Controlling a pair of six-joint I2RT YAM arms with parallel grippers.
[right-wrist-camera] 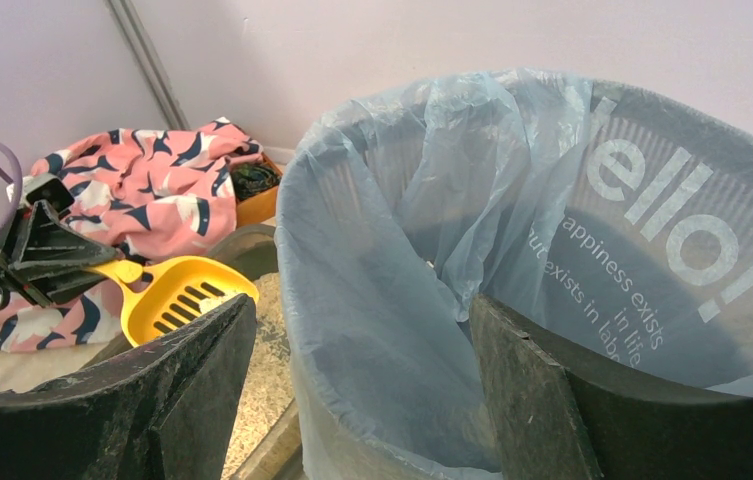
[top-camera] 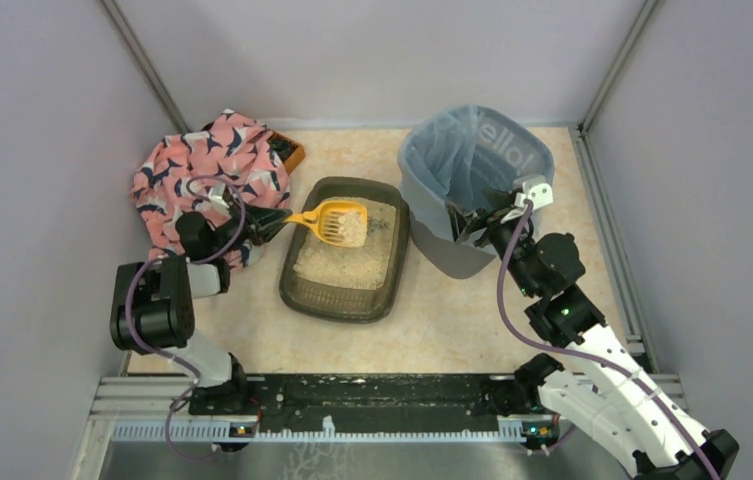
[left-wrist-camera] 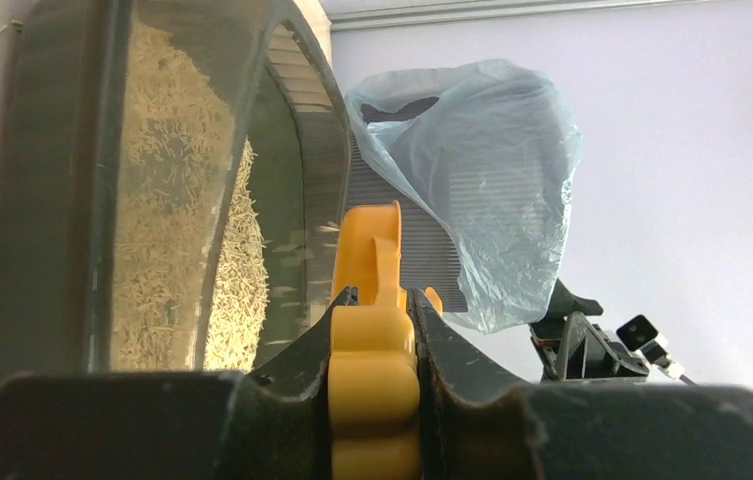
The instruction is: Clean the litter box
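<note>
The litter box is a low dark translucent tray with pale litter, in the middle of the floor. My left gripper is shut on the handle of a yellow slotted scoop. The scoop head hangs over the far part of the tray with some pale litter in it. The left wrist view shows the handle clamped between both fingers, with the tray to the left. My right gripper is open. Its fingers straddle the near rim of the grey bin, one inside and one outside.
The tall grey bin with a blue bag stands right of the tray. A pink patterned cloth lies at the back left over an orange box. Lilac walls close in the back and both sides.
</note>
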